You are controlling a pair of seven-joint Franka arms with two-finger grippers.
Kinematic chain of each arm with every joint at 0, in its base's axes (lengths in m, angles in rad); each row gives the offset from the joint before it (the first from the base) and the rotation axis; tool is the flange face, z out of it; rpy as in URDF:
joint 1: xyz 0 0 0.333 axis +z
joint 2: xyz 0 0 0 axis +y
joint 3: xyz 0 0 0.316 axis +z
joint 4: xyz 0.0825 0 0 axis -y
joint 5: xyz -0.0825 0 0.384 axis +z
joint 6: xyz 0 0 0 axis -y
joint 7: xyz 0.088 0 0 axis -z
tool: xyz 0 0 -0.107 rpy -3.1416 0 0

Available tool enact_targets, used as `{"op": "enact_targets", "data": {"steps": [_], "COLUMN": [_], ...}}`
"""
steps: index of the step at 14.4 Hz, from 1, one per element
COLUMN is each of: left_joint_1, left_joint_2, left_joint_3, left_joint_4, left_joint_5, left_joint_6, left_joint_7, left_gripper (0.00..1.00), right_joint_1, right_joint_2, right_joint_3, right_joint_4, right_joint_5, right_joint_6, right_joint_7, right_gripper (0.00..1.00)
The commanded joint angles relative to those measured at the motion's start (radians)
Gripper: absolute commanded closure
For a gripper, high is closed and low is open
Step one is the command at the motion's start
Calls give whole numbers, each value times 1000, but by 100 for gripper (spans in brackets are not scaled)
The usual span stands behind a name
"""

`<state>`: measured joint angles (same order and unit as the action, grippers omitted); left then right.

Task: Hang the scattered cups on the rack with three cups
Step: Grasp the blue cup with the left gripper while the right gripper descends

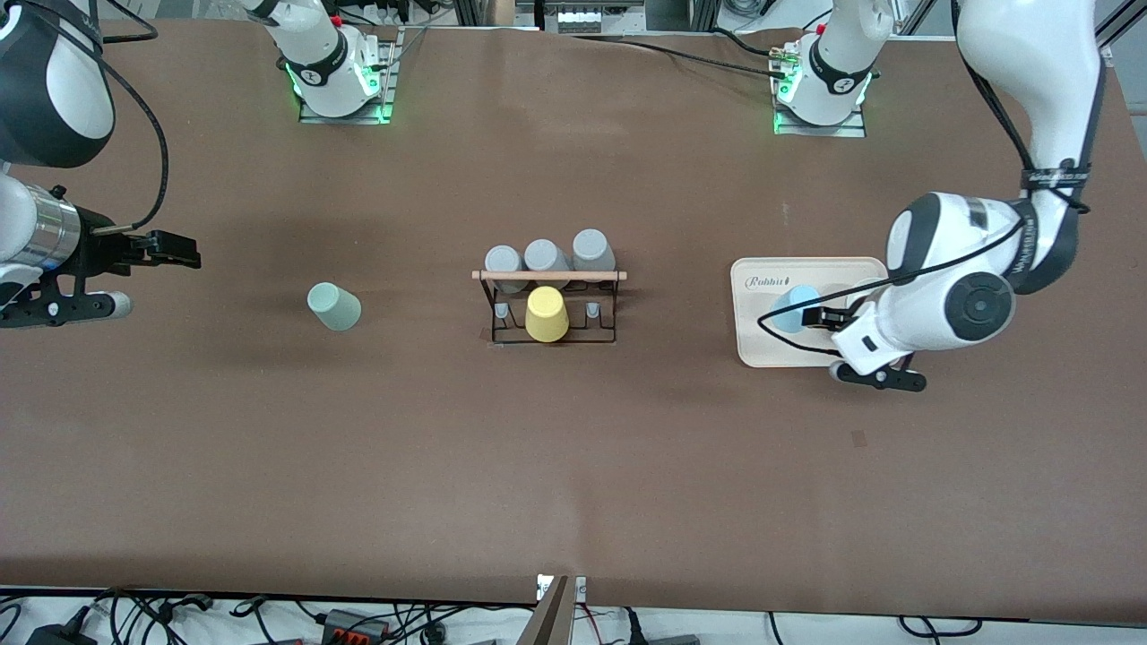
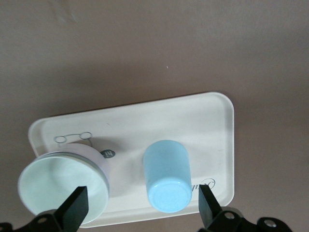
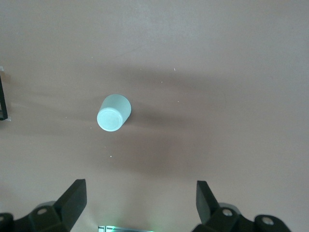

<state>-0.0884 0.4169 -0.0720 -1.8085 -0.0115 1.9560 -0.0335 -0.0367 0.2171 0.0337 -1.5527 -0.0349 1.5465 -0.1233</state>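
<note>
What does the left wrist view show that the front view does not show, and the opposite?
Only the left wrist view shows a pale round dish on the tray beside the blue cup, and the left gripper's open fingers either side of that cup.

Only the front view shows the rack with three grey cups and a yellow cup, the green cup standing toward the right arm's end of the table, and the right gripper waiting above that end.

Both show the blue cup on the cream tray.
</note>
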Motion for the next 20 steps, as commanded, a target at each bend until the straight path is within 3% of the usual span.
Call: {"op": "enact_targets", "data": {"steps": [1, 7, 11, 14, 15, 16, 18, 20], "left_joint_1": [9, 13, 13, 13, 13, 10, 7, 9], "left_joint_2": [-44, -56, -81, -84, -82, -82, -78, -79], "left_joint_3": [-23, -42, -43, -45, -43, -43, -43, -43], "left_joint_4": [-98, -239, -333, -341, -341, -338, -322, -313], "left_joint_5": [-22, -39, -39, -39, -39, -39, -39, -39], "left_joint_6": [58, 211, 280, 282, 282, 281, 278, 273], "left_joint_7": [-20, -19, -19, -19, -17, -17, -17, -20], "left_gripper": [0, 0, 0, 1, 9, 26, 46, 58], "right_joint_1": [-2, -2, 4, 23, 23, 23, 24, 64], "right_joint_2": [-19, -58, -117, -122, -124, -134, -162, -160], "right_joint_3": [5, 5, 5, 5, 5, 5, 5, 6], "right_joint_4": [-32, -115, -230, -277, -302, -343, -439, -496], "right_joint_5": [18, 33, 38, 36, 36, 36, 36, 36], "right_joint_6": [-5, 33, 136, 200, 230, 280, 402, 495], "right_joint_7": [-1, -1, 42, 105, 106, 106, 128, 171], "right_gripper": [0, 0, 0, 0, 0, 0, 0, 0]}}
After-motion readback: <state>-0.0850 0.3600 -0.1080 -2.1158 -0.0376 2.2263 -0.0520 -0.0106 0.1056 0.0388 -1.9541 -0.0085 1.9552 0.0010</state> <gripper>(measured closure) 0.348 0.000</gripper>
